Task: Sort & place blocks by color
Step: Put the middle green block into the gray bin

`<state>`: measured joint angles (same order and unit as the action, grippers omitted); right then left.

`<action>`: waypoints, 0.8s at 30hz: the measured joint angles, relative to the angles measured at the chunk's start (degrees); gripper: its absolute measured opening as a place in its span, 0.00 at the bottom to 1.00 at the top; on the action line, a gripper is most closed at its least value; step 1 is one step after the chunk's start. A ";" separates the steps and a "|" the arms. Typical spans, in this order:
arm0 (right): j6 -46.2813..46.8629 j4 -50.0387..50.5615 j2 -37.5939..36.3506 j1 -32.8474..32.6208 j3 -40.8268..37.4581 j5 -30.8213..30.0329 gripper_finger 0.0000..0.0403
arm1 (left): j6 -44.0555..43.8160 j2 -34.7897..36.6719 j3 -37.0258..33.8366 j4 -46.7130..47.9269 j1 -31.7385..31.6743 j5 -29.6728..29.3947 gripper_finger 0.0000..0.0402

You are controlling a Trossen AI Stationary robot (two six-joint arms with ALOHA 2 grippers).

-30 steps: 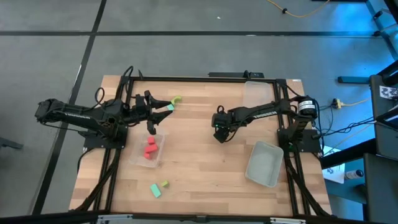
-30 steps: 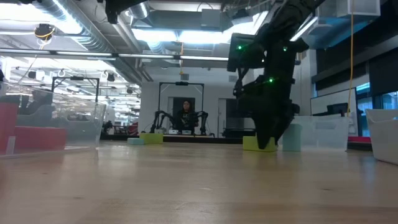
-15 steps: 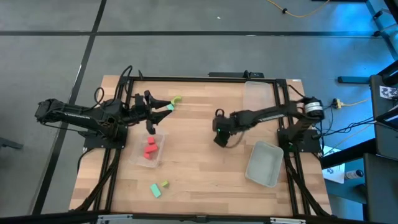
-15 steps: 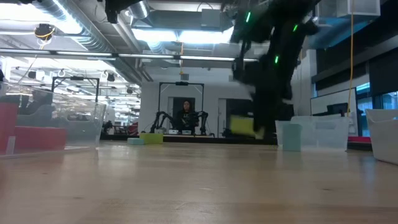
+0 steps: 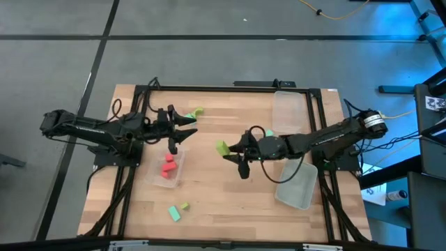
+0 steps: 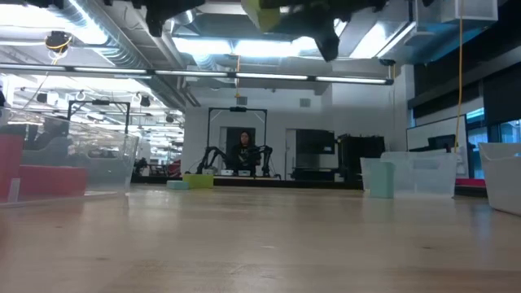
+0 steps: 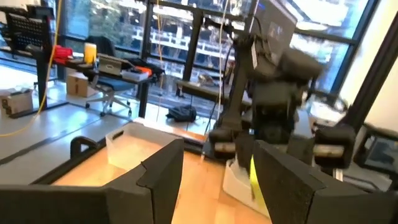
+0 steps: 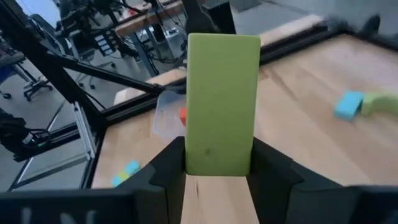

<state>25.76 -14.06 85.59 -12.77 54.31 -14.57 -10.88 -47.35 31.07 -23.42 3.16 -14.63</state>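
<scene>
Here the right gripper hangs over the middle of the table, its fingers clamped on a yellow-green block, which is held up off the wood. The low view catches that block at its top edge, well above the surface. The left gripper reaches over the far left part of the table with its fingers spread apart and nothing between them.

Three clear trays lie on the table. One tray, on the left just near the left gripper, holds red blocks; three can be counted for sure. The second tray sits empty at the far right. The third tray lies at the near right, partly under the right arm.

Loose on the wood are five more blocks. A pale green one and a mint one lie at the far left, just beside the left gripper's fingertips; whether they touch is unclear. A mint block and a small yellow-green piece lie close together near the front left edge, well apart from both grippers.

Another mint block stands between the held block and the far right tray.
</scene>
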 joint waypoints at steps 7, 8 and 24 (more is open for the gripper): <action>-2.13 0.54 -0.80 1.02 0.91 2.77 0.33 | -0.24 -1.42 0.00 -0.70 0.00 6.91 0.47; -2.12 1.71 -1.89 1.03 0.87 4.25 0.33 | -1.18 -1.42 0.00 -1.18 0.02 8.40 0.47; 32.91 63.68 -24.32 -18.57 -0.29 1.77 0.33 | -5.07 -0.53 0.00 -3.67 0.01 6.56 0.47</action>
<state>58.67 49.62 61.27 -31.34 54.02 -12.80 -15.94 -47.88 31.07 -27.09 3.17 -8.07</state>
